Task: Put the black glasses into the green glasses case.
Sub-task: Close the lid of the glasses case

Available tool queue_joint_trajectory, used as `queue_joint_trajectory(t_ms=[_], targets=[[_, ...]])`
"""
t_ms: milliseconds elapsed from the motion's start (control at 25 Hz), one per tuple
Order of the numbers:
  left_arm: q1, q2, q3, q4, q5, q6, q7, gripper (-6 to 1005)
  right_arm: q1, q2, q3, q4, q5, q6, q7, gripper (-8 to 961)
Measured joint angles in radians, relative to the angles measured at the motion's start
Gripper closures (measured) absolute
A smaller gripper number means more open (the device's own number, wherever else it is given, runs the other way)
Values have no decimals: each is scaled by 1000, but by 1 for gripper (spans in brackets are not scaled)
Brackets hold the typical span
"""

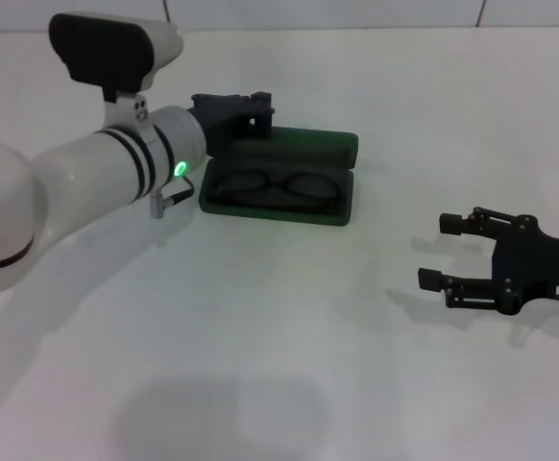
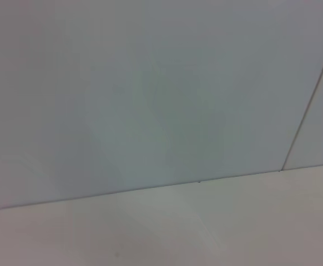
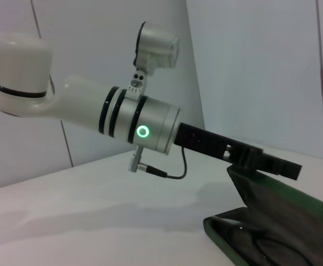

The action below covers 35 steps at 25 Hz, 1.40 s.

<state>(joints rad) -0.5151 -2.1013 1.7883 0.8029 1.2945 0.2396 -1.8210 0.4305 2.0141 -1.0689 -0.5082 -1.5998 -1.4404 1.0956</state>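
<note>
The green glasses case (image 1: 349, 182) lies open at the back middle of the table, its lid (image 1: 308, 144) raised partway. The black glasses (image 1: 275, 184) lie folded inside its lower half. My left gripper (image 1: 262, 108) is at the lid's far left edge, gripping it between its fingers. The right wrist view shows the case (image 3: 294, 216) with the left gripper (image 3: 286, 166) at the top edge of the tilted lid, and the glasses (image 3: 260, 244) show dimly inside. My right gripper (image 1: 438, 252) rests open and empty at the right, well away from the case.
The white table (image 1: 279, 365) extends in front of the case. A pale wall (image 2: 150, 83) stands behind the table; the left wrist view shows only this wall and the table's back edge. The left arm (image 1: 116, 173) reaches across the left side.
</note>
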Motion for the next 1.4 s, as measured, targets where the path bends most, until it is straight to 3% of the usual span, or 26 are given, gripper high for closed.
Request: queue_joint_trajectory(t_ms=[320, 720, 840, 1400], targets=[[31, 1, -10, 10, -20, 48, 30, 914, 2, 0, 0, 0, 0, 0, 0, 124], [106, 4, -32, -14, -392, 205, 441, 912, 2, 0, -1, 1, 3, -2, 0, 124], [108, 7, -36, -53, -461, 255, 490, 912, 2, 0, 2, 1, 3, -5, 0, 124], [139, 7, -62, -92, -471, 354, 564, 909, -3, 0, 0, 0, 6, -5, 0, 124]])
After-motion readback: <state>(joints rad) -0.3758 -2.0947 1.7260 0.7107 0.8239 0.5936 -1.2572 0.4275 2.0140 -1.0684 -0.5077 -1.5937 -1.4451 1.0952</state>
